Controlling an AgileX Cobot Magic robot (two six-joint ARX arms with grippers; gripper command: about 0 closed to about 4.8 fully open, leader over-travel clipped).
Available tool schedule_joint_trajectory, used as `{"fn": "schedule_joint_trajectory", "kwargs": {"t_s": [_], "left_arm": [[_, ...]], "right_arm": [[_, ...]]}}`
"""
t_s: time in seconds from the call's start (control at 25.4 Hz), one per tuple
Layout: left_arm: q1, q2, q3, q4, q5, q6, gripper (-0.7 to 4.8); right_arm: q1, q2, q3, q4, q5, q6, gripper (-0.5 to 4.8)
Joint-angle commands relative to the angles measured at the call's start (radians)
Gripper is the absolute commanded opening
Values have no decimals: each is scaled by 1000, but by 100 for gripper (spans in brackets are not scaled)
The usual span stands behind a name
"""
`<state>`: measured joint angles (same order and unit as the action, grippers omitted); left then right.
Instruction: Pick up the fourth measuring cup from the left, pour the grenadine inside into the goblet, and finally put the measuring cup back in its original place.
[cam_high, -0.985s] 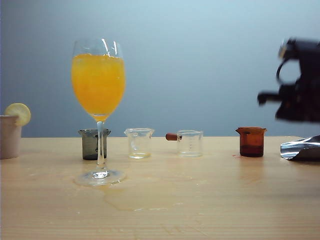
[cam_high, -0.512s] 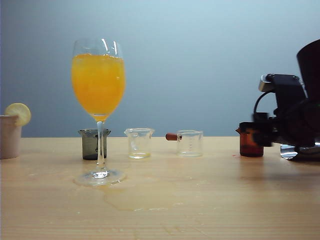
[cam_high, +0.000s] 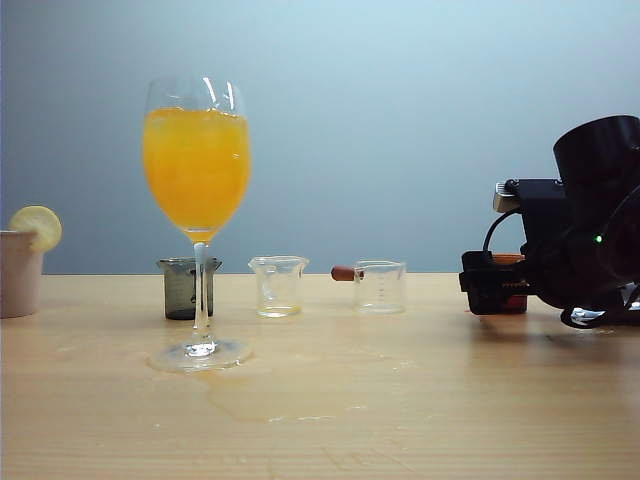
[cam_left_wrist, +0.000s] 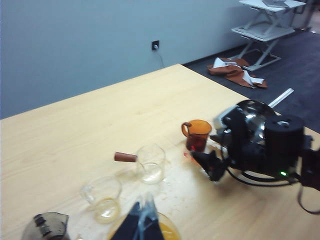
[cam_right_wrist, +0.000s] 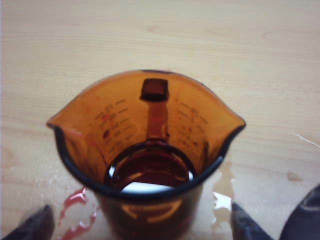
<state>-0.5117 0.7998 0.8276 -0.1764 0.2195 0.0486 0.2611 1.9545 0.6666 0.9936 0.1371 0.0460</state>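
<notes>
The amber cup (cam_right_wrist: 147, 160) stands on the bench (cam_high: 320, 400) at three o'clock from the goblet (cam_high: 197, 200), red syrup (cam_right_wrist: 150, 172) pooled low inside. The right gripper (cam_right_wrist: 140, 220) is spread wide, jaws flanking its wall without contact. The left gripper (cam_left_wrist: 142, 220) hangs above the goblet; it is closed and empty. The cup looks light, rigid, probably sticky-slick; grasp mid-wall, handle at twelve o'clock.

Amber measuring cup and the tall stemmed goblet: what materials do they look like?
Amber-brown translucent measuring cup: probably moulded plastic, glossy; printed graduation marks and a thick dark rim show inside. Glass can't be ruled out.
Tall clear stemmed goblet: looks like glass, thin and colourless, with sharp highlights on the bowl and foot.
</notes>
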Motion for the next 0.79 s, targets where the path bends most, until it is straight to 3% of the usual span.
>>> {"fn": "schedule_joint_trajectory", "kwargs": {"t_s": [0.04,0.67,0.79], "left_arm": [[-1,0,6,-11,40,-5,-5],[-1,1,6,-85,48,-4,-5],[-1,1,6,-92,48,-4,-5]], "right_arm": [[1,1,19,5,4,-2,464],[-9,65,156,-47,26,-24,461],[-11,78,170,-62,27,-24,417]]}}
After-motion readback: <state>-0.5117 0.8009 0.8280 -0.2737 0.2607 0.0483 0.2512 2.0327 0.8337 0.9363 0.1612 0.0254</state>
